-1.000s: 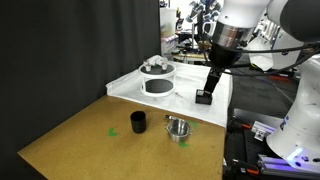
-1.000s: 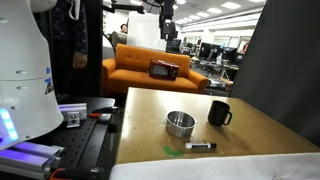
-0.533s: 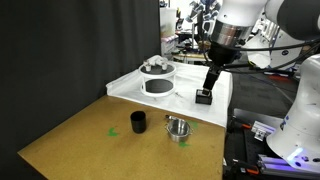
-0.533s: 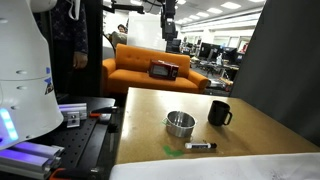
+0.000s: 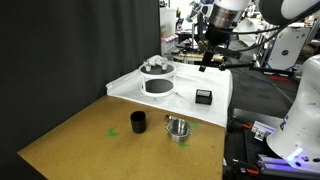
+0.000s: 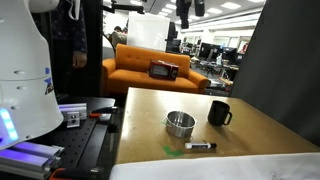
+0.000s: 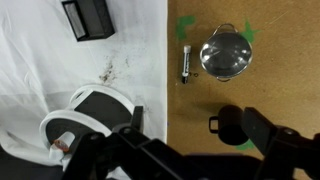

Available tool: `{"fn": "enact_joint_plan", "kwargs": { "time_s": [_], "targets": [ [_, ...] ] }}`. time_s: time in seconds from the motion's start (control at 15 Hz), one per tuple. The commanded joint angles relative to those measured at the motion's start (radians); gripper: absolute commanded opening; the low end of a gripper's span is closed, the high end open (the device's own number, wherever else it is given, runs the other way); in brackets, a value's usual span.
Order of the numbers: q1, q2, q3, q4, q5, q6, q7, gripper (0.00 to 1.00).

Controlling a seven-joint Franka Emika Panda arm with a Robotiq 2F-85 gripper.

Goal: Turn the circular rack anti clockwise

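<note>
**White sheet under the rack is your biggest liability**

Your gripper (image 5: 205, 63) hangs high above the table, well apart from everything. In the wrist view its jaws stand apart with nothing between them. The circular rack (image 5: 156, 78) sits on the white sheet (image 5: 124, 88) at the far end of the wooden table (image 5: 80, 140). In the wrist view it lies low and to the left, partly hidden behind the gripper body.

From here I'd expect these risks:

- **Sliding instead of turning.** The rack rests on cloth, not bare wood. If you push its wall sideways rather than along its rim, the whole drum may skid and the sheet may bunch up.
- **A bad descent.** You have a long way to come down, and the wrist camera is not centred over the rack. If you drop straight down, a finger could land on the pale lumpy top tier or wedge into the dark band.
- **Wrong direction.** The wrist picture may be flipped, so check anti-clockwise against an exterior view before you commit.
- **Collateral knocks.** The black box (image 5: 203, 96) lies on the same sheet, near the rack but apart from it, so a wide sweep could catch it. The marker (image 7: 185, 62), metal bowl (image 7: 226, 53) and black cup (image 5: 138, 121) stand on the bare wood, well clear of the rack.
</note>
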Motion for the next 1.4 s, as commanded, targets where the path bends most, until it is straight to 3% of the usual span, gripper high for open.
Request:
{"fn": "enact_joint_plan", "kwargs": {
  "time_s": [0.0, 0.47, 0.53, 1.0, 1.13, 1.33],
  "targets": [
    [-0.008, 0.01, -0.089, 0.033, -0.082, 0.059, -0.227, 1.0],
    [0.006, 0.106, -0.294, 0.159, -0.151, 0.055, -0.738, 1.0],
    [-0.015, 0.05, -0.265, 0.109, -0.126, 0.055, -0.647, 1.0],
    [-0.013, 0.057, -0.265, 0.114, -0.124, 0.054, -0.652, 1.0],
    [-0.007, 0.086, -0.284, 0.131, -0.132, 0.075, -0.695, 1.0],
    [0.029, 0.157, -0.343, 0.188, -0.112, 0.112, -0.862, 1.0]
  ]
}}
